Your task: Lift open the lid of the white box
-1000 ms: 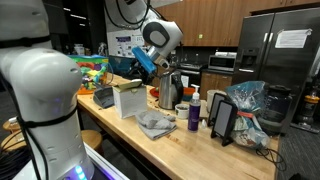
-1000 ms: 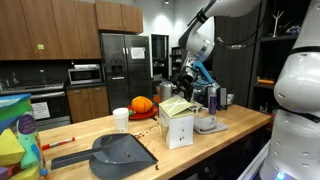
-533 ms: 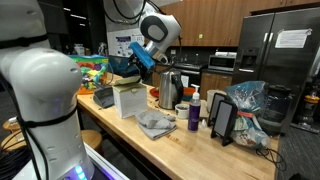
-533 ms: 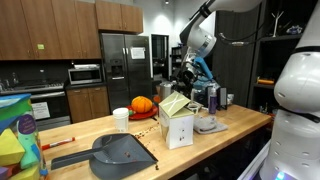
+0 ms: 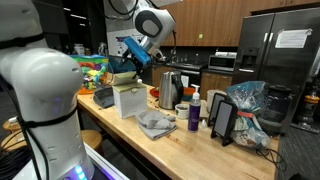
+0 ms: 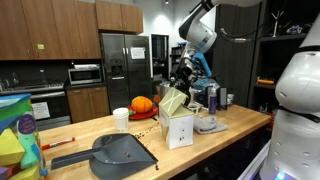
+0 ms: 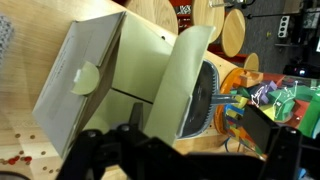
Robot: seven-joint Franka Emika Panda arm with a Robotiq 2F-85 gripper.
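Gripper (image 7: pixel 178 152) jaws apart, clamped on nothing, a finger against the underside of the lid (image 7: pixel 190 75), which stands tilted up off the white box (image 7: pixel 85 80) mid-counter (image 5: pixel 185 145). The lid looks like thin, light card, probably floppy and apt to drop shut; best hold is the free edge opposite the hinge. Open air above; steel kettle (image 5: pixel 171 90) stands near the box, so room is tighter there.
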